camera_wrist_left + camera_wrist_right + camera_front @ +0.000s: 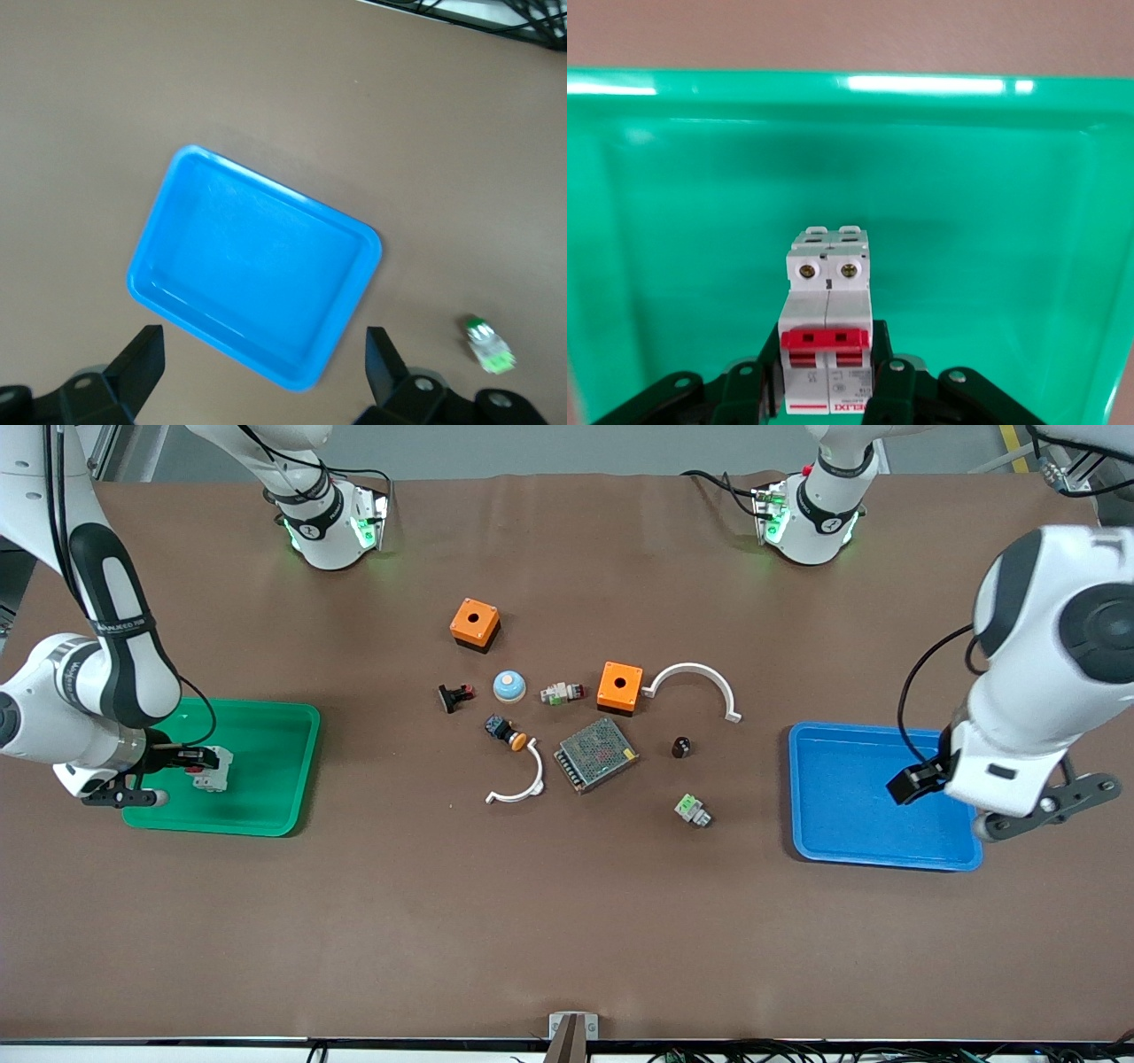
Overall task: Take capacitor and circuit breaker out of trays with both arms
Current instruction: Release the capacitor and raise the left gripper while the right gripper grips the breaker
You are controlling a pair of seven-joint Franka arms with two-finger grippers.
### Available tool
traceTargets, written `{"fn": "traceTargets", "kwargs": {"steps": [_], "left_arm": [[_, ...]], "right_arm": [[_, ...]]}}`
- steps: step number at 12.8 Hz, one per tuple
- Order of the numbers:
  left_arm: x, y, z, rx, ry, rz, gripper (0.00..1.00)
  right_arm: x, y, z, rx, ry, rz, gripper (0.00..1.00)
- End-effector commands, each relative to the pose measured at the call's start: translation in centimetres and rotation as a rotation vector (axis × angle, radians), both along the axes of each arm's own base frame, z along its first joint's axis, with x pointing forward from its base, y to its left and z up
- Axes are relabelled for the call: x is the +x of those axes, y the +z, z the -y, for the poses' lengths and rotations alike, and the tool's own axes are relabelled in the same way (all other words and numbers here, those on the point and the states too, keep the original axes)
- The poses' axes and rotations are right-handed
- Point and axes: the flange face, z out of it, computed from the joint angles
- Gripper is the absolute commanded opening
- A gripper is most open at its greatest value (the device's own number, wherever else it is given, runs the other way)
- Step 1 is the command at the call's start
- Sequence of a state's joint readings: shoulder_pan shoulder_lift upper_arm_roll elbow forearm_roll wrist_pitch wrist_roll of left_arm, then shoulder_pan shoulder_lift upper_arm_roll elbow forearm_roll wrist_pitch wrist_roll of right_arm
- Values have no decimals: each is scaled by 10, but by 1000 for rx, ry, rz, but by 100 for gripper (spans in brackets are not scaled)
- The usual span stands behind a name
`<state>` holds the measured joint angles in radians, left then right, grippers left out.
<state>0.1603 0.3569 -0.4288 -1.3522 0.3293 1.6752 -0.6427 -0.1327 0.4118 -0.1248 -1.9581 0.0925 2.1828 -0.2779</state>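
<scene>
Though half-hidden from the front, right hand (828, 376) clamped on circuit breaker (828, 332)

Green tray (656, 177) glossy plastic; blue tray (257, 266) smooth plastic; table (567, 921) matt brown.

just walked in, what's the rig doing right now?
The right gripper is shut on the circuit breaker, just above the green tray at the right arm's end of the table. The left gripper hangs open over the blue tray, which looks empty. The capacitor lies out on the table between the blue tray and the grey power supply, among other loose parts.
</scene>
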Motion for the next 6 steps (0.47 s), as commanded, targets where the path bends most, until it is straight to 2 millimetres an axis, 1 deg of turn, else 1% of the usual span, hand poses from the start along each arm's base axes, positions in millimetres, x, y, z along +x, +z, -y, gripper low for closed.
{"fn": "traceTargets", "kwargs": {"steps": [1, 2, 3, 4, 5, 6], "left_arm": [[-11, 28, -19, -63, -2, 3, 100], [-14, 30, -18, -60, -22, -9, 100], [-17, 31, -18, -57, -34, -26, 100], [-21, 40, -20, -49, -68, -25, 100], [-30, 60, -17, -38, -137, -4, 100], [-40, 77, -19, -12, -232, 5, 100]], "right_arm": [[28, 67, -49, 2, -44, -5, 10], [37, 85, -78, -5, -61, 0, 10], [42, 94, -109, -16, -78, 2, 10], [43, 95, -143, -28, -96, 1, 11], [43, 96, -174, -35, -98, 3, 11], [42, 95, -208, -40, -107, 6, 11]]}}
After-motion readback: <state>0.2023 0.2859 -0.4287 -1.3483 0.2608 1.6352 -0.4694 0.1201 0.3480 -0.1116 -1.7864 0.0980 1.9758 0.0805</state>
